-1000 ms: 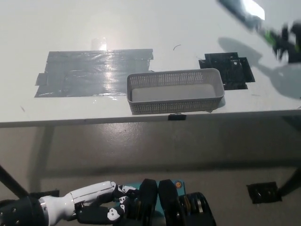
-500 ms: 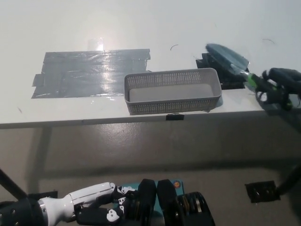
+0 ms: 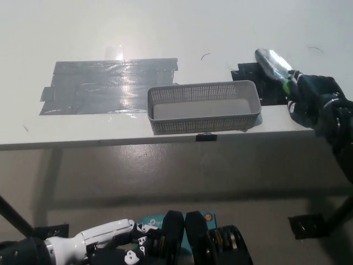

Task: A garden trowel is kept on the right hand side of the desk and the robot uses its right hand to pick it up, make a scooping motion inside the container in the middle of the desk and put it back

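My black right hand point(image 3: 313, 98) is shut on the trowel's green handle, at the desk's right side near the front edge. The trowel point(image 3: 274, 65) has a grey metal blade that points up and to the left, over the black tape patch point(image 3: 249, 73). It lies just right of the grey mesh container point(image 3: 204, 106), which stands mid-desk at the front edge and looks empty. My white left hand point(image 3: 102, 237) rests low at the bottom left, below the desk; whether its fingers are closed is unclear.
A large grey tape patch point(image 3: 105, 85) covers the white desk point(image 3: 165, 27) left of the container. Under the desk, black desk legs show at the far left and right, with a black patch point(image 3: 309, 225) on the floor.
My right hand has brought the trowel down from high at the right, then drawn closer to the desk; the blade now tilts over the black tape patch beside the container.
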`<state>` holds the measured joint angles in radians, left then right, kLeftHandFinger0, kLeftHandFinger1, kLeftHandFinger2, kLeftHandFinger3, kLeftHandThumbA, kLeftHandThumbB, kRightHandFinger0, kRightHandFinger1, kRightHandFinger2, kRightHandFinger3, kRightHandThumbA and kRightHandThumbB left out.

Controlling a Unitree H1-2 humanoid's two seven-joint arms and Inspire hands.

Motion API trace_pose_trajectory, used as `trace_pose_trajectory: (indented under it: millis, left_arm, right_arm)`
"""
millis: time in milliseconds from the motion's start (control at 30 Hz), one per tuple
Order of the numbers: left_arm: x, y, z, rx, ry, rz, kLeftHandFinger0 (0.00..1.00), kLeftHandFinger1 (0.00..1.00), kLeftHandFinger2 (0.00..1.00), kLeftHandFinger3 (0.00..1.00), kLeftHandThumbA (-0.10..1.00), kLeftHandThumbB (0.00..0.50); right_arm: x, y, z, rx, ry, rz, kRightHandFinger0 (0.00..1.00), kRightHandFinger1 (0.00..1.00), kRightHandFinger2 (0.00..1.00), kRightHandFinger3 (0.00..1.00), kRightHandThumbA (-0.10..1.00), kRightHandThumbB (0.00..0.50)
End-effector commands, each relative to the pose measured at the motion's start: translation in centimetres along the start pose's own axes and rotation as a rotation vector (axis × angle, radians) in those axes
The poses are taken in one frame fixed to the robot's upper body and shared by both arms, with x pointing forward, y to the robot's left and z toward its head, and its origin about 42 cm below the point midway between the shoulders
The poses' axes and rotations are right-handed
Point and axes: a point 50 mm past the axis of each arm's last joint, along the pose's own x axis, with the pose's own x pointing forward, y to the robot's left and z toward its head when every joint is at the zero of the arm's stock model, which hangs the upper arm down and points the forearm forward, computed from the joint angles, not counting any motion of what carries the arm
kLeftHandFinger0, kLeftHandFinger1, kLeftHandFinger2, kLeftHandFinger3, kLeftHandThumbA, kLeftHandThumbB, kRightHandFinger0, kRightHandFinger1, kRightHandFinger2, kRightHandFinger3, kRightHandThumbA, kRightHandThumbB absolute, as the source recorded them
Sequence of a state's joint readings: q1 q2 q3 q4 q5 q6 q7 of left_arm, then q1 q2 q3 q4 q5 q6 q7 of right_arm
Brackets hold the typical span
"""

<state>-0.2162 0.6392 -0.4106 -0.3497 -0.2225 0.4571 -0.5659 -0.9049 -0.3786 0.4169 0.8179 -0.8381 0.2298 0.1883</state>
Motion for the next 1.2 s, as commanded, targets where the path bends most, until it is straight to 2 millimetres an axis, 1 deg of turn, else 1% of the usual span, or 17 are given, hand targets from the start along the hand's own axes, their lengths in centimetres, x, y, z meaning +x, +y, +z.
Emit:
trace_pose_trajectory:
  millis: [0,67,100,200,233,367,500,600,633,700,833,967,1000,1033,1067,1100,1167]
  left_arm:
    - [-1.2,0.6,0.9,0.024,-0.009,0.041,1.00,1.00,1.00,1.00,1.00,0.500]
    - [-1.2,0.6,0.8,0.022,-0.007,0.041,1.00,1.00,1.00,1.00,1.00,0.500]
    - [-1.2,0.7,0.7,0.023,-0.005,0.042,1.00,1.00,1.00,1.00,1.00,0.500]
    - [-1.2,0.6,0.8,0.031,-0.003,0.045,1.00,1.00,1.00,1.00,1.00,0.500]
    - [-1.2,0.6,0.7,0.029,-0.004,0.047,1.00,1.00,1.00,1.00,1.00,0.500]
    - [-1.2,0.6,0.7,0.027,-0.004,0.046,1.00,1.00,1.00,1.00,1.00,0.500]
    - [-1.2,0.6,0.7,0.030,0.000,0.043,1.00,1.00,1.00,1.00,1.00,0.500]
    - [-1.4,0.7,0.7,0.031,0.001,0.051,1.00,1.00,1.00,1.00,1.00,0.500]
    - [-1.4,0.7,0.7,0.031,0.001,0.048,1.00,1.00,1.00,1.00,1.00,0.500]
    - [-1.4,0.8,0.7,0.032,0.002,0.044,1.00,1.00,1.00,1.00,1.00,0.500]
    - [-1.2,1.0,0.9,0.035,-0.002,0.040,1.00,1.00,1.00,1.00,1.00,0.500]
    - [-1.3,1.0,0.8,0.030,-0.002,0.045,1.00,1.00,1.00,1.00,1.00,0.500]
    - [-1.3,1.1,0.8,0.030,-0.001,0.046,1.00,1.00,1.00,1.00,1.00,0.500]
    - [-1.3,1.0,0.8,0.031,0.001,0.046,1.00,1.00,1.00,1.00,1.00,0.500]
    - [-1.3,0.9,0.7,0.028,0.002,0.044,1.00,1.00,1.00,1.00,1.00,0.500]
    - [-1.2,1.0,0.7,0.028,0.001,0.048,1.00,1.00,1.00,1.00,1.00,0.500]
    - [-1.2,1.1,0.7,0.027,0.001,0.054,1.00,1.00,1.00,1.00,1.00,0.500]
  right_arm:
    - [0.3,-5.3,-0.6,-0.077,0.224,-0.076,1.00,1.00,1.00,1.00,0.71,0.416]
    - [0.0,-5.9,-1.0,-0.087,0.226,-0.059,1.00,1.00,1.00,1.00,0.83,0.489]
    - [0.0,-6.0,-1.0,-0.087,0.226,-0.058,1.00,1.00,1.00,1.00,0.85,0.498]
    - [-0.1,-6.5,-1.2,-0.059,0.227,-0.058,1.00,1.00,1.00,1.00,0.87,0.500]
    - [-0.4,-7.4,-1.4,-0.040,0.217,-0.059,1.00,1.00,1.00,1.00,0.93,0.500]
    - [-1.4,-9.5,-1.5,-0.007,0.173,-0.062,1.00,1.00,1.00,1.00,0.97,0.500]
    - [-2.6,-11.1,-1.3,-0.007,0.128,-0.076,1.00,1.00,1.00,1.00,0.93,0.500]
    - [-5.9,-13.6,-1.0,0.049,0.012,-0.125,1.00,1.00,1.00,1.00,0.82,0.478]
    - [-8.1,-14.2,-0.8,0.079,-0.049,-0.149,1.00,1.00,1.00,1.00,0.81,0.455]
    - [-10.1,-14.2,-0.8,0.116,-0.106,-0.165,1.00,1.00,1.00,1.00,0.82,0.444]
    - [-17.4,-12.7,-1.4,0.281,-0.265,-0.212,1.00,1.00,1.00,1.00,0.79,0.400]
    - [-20.9,-9.7,-2.9,0.454,-0.317,-0.230,1.00,1.00,1.00,1.00,0.69,0.338]
    - [-20.9,-9.7,-2.8,0.455,-0.317,-0.229,1.00,1.00,1.00,1.00,0.69,0.338]
    - [-22.2,-7.1,-3.8,0.546,-0.309,-0.226,1.00,1.00,1.00,1.00,0.63,0.300]
    - [-22.4,-6.7,-3.9,0.556,-0.305,-0.223,1.00,1.00,1.00,1.00,0.62,0.297]
    - [-23.5,-3.0,-4.9,0.672,-0.282,-0.227,1.00,1.00,1.00,1.00,0.46,0.217]
    - [-23.9,-1.1,-5.2,0.723,-0.268,-0.217,1.00,1.00,1.00,1.00,0.40,0.192]
